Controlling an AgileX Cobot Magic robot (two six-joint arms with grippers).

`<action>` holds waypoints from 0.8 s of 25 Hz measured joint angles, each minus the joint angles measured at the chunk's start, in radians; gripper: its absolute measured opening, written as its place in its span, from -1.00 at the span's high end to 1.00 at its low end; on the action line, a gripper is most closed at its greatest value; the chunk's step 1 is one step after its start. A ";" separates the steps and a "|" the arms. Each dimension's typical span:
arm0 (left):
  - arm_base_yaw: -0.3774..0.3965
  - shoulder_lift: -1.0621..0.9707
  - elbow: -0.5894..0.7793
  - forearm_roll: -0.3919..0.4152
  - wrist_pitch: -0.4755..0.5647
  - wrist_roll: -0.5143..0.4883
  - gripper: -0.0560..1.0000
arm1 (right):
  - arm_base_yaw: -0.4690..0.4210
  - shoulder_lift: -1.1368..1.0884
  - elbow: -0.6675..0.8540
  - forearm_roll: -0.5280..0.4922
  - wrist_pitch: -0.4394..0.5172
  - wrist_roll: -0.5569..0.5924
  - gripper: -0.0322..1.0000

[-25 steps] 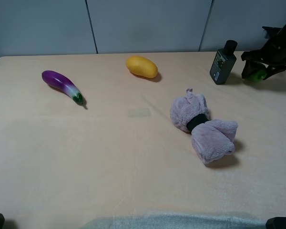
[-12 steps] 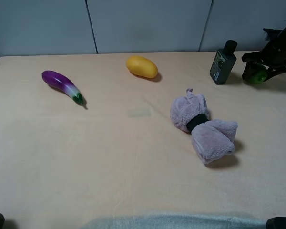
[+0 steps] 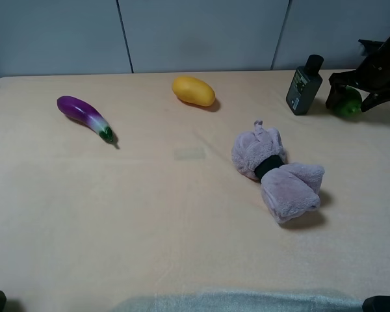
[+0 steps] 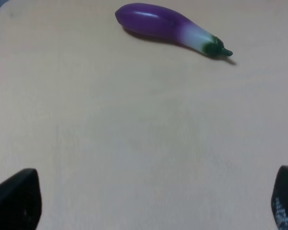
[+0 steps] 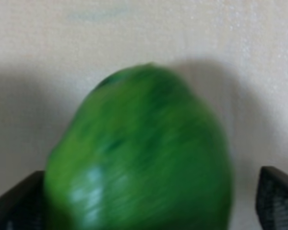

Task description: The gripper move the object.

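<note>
Far right on the table point(image 3: 182, 227), right gripper point(image 3: 350, 103) apart around the green lime point(image 3: 346, 106), beside a dark bottle point(image 3: 303, 84)

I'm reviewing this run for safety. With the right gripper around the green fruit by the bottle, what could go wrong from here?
The green fruit sits between the right gripper's spread fingers, a gap showing on one side; being round, it may roll or slip if gripped off-centre. The dark bottle stands upright close beside the gripper, so a sideways sweep could topple it.
</note>
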 joint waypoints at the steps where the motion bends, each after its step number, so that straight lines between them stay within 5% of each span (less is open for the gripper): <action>1: 0.000 0.000 0.000 0.000 0.000 0.000 -0.91 | 0.000 0.000 0.000 0.000 0.000 0.003 -0.36; 20: 0.000 0.000 0.000 0.000 0.000 0.000 -0.91 | 0.000 -0.001 -0.001 0.023 0.053 0.009 -0.40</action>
